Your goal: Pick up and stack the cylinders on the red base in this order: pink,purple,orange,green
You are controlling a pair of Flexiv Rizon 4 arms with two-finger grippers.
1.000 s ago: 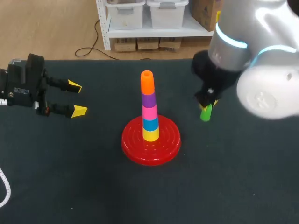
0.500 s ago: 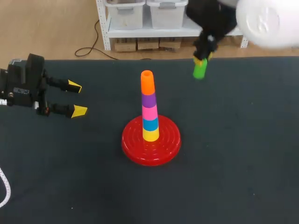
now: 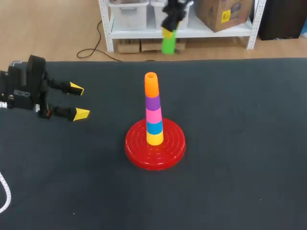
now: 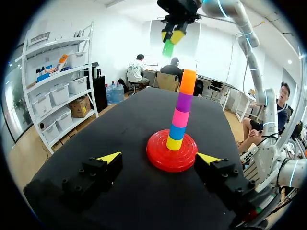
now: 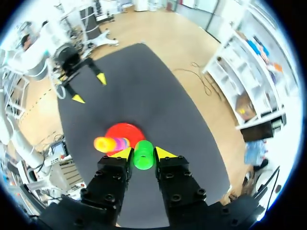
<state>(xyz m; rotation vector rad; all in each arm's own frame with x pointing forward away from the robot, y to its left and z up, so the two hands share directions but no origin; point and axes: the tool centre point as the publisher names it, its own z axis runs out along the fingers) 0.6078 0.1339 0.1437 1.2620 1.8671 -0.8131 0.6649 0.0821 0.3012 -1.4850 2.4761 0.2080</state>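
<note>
Because the green plastic cylinder (image 3: 168, 44) is the last piece in the order, it is carried high above the dark cloth-covered surface (image 3: 240, 143). It is clamped at its upper end between the yellow tips of the right jaws and hangs upright below them. The right wrist view shows both tips touching it from two sides. The height is judged to give clearance over the top of the stack.

The stack stands on the red ribbed plastic base (image 3: 139, 151) near the middle of the surface. From the base upward it reads:
- yellow cylinder (image 3: 154, 139)
- blue cylinder (image 3: 154, 127)
- pink cylinder (image 3: 153, 115)
- purple cylinder (image 3: 152, 102)
- orange cylinder (image 3: 151, 86)

The orange cylinder is topmost and its open end is uncovered. Only the green piece is therefore outstanding. In the left wrist view the green cylinder is well above the orange top and slightly to one side, not yet centred over it.

The left jaws are spread wide and hold nothing. They are held well above the left side of the surface, well apart from the base, pointing toward the stack. This position is judged to keep the left arm out of the carrying path.

The next move calls for aligning the green cylinder over the orange top before lowering. An off-centre descent could tip the tall, narrow stack
</note>
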